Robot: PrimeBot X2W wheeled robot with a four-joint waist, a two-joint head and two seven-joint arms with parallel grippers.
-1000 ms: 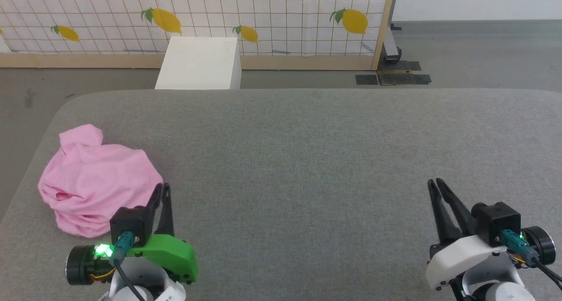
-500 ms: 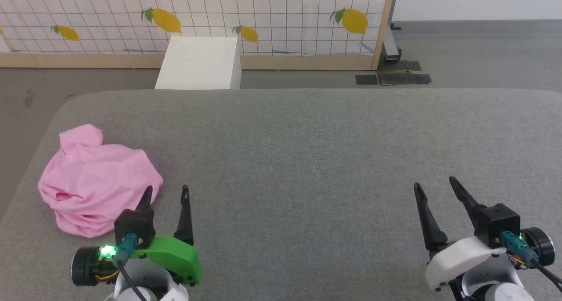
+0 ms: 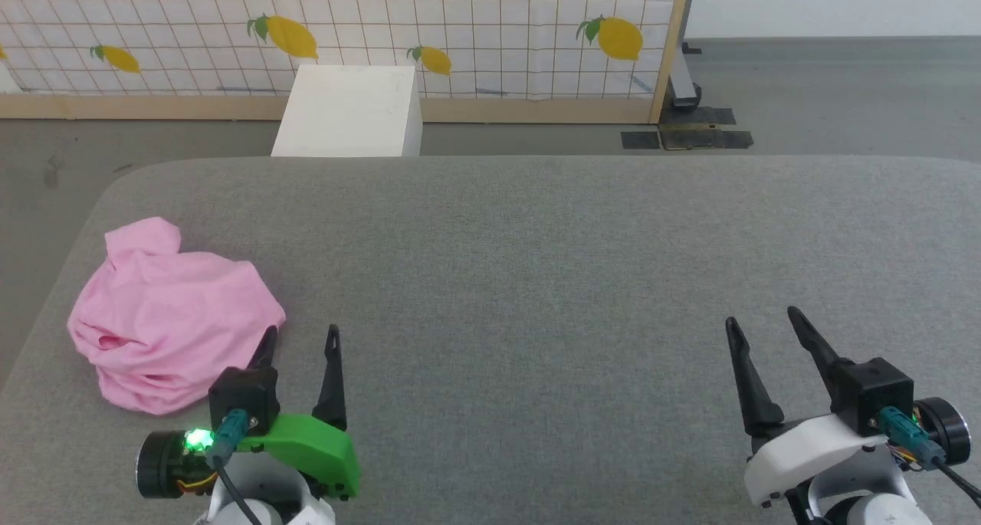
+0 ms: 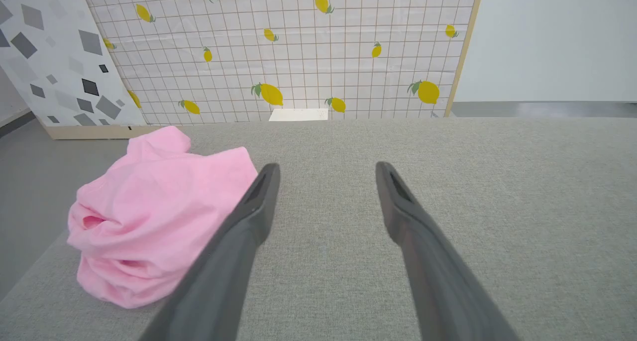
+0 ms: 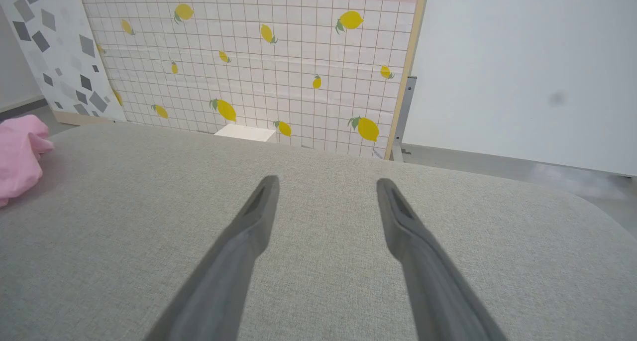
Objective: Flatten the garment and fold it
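Nothing done yet: pink garment crumpled at the bench's lower left, left claw and right claw both wide, empty, flattening and folding all ahead

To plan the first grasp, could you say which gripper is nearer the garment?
The left gripper, green-cased, right beside the garment; the white right gripper is far off.

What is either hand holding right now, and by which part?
Nothing. The left hand and the right hand are both open and empty; the pink garment lies crumpled beside the left hand.
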